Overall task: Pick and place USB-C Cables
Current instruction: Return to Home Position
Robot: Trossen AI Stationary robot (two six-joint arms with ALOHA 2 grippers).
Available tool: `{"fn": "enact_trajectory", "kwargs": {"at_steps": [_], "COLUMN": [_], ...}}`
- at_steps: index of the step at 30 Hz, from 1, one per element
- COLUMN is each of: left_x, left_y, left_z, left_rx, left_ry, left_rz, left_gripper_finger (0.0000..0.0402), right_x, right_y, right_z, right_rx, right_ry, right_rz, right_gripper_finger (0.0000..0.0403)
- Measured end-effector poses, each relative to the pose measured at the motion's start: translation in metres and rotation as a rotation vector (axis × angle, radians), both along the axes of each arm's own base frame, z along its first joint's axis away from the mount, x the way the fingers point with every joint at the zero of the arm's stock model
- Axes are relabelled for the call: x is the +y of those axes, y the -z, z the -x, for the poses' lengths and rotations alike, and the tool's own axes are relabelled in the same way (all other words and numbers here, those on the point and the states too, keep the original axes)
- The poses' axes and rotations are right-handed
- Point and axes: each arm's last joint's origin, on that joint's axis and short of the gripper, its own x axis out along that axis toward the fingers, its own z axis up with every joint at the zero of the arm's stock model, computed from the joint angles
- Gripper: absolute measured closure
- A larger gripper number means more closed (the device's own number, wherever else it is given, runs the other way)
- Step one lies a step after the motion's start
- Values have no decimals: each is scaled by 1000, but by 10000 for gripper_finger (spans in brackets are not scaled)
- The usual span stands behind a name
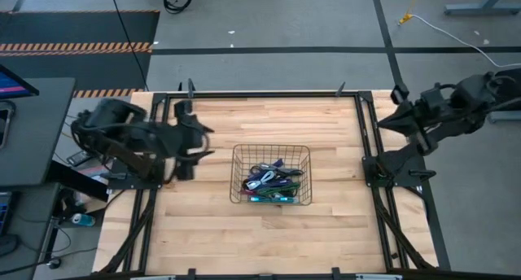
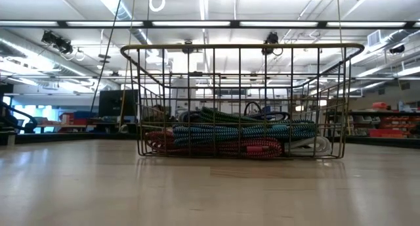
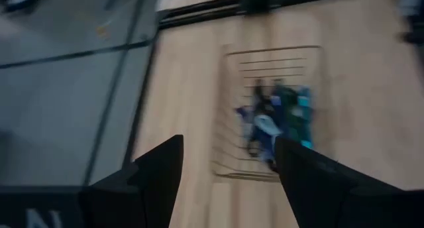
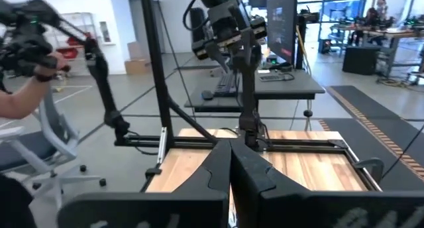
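A wire mesh basket (image 1: 271, 174) stands on the middle of the wooden table. The USB-C cables (image 1: 273, 182) lie heaped on its floor in teal, purple, green, red and white (image 2: 243, 137). My left gripper (image 1: 203, 143) hovers open above the table's left part, to the left of the basket. Its wrist view looks down on the basket (image 3: 228, 102) and the cables (image 3: 281, 118) past the open gripper (image 3: 228, 175). My right gripper (image 1: 381, 124) is shut, holds nothing, and hangs at the table's right edge, away from the basket; its wrist view shows the shut gripper (image 4: 230, 168).
Black frame rails (image 1: 269, 94) run round the table's edges. Bare wood (image 1: 244, 239) lies around the basket on all sides. In the right wrist view a person's arm (image 4: 20, 102) shows beyond the table's left side, by a desk with a monitor (image 4: 281, 29).
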Motion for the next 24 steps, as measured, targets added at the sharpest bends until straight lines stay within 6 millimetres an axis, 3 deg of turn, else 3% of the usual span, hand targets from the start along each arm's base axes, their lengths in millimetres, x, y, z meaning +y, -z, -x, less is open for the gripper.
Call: {"fn": "enact_trajectory", "kwargs": {"at_steps": [8,15,20,24], "left_x": [-3,4,9,6], "left_y": [-16,-19,1,33], "left_z": [37,77,96,99], "left_rx": [-47,-95,-134,-184], "left_ry": [170,185,108,160], "left_rz": [100,138,162,172], "left_gripper_finger": [159,159,159,159], "right_x": [-16,-18,-16,-14], "right_y": [6,9,14,22], "right_z": [39,45,40,35], "right_rx": [-60,-48,-17,14], "right_ry": [-30,-57,-57,-57], "right_rz": [-16,-16,-11,16], "right_gripper_finger": [393,393,393,393]}}
